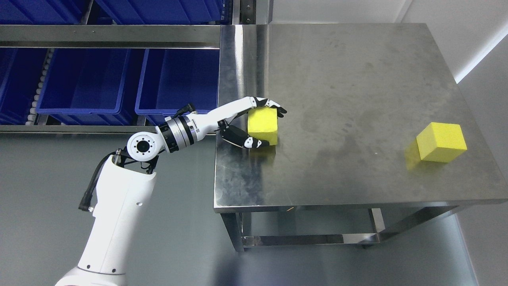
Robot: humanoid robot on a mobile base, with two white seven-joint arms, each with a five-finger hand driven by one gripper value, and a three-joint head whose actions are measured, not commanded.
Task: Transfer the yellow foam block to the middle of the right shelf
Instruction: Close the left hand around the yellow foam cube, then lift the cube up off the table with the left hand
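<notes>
- Head view is showing the left robot hand [260,121] wrapping a yellow foam block [262,125] near the left edge of the steel counter [357,87], fingers [274,105] lying over the block's far top edge and the thumb [248,141] pressing its near side.
- That robot hand is gripping the block; whether the block is resting on the counter or just clear of it, I cannot tell.
- The left arm is coming in from the lower left, its wrist reaching over the counter's left edge.
- A second yellow block [441,142] is sitting well apart, near the counter's right edge, untouched.
- Blue bins [83,83] are sitting on racking to the left of the counter; the shelf named in the task is not clearly showing here.
- The right arm is not showing.
- Judging the step as securing the grasp before lifting: foam is giving under pressure, so the squeeze should be firm enough to hold yet not crushing.
- Lifting straight up before carrying sideways should be keeping the block from dragging on the steel and twisting out between thumb and fingers.
</notes>
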